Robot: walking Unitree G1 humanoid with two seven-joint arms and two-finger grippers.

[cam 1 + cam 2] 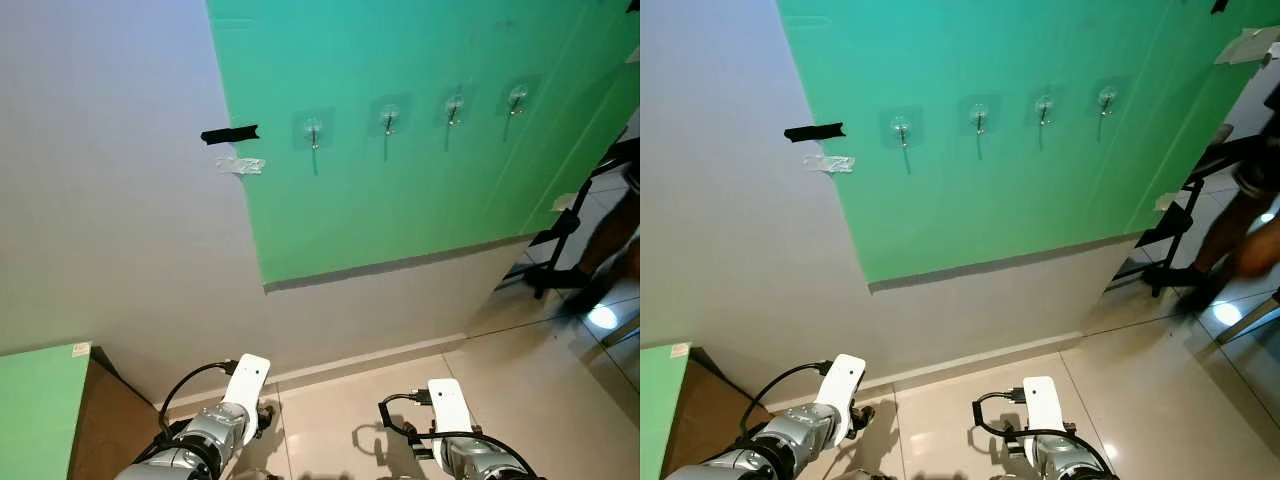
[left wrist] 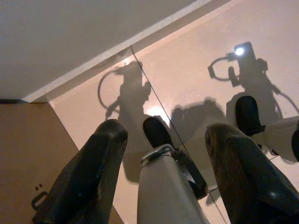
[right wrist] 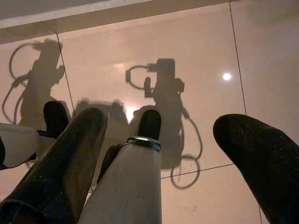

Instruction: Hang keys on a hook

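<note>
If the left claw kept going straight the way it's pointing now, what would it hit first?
Most likely the robot's own leg, which sits between the open fingers of the left claw. Past that lies the glossy tiled floor. Depth is hard to judge.

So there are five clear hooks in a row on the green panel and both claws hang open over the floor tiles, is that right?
Not quite: the left eye view shows four hooks on the green panel, not five. The rest holds: the left claw and right claw hang open over the floor tiles.
</note>
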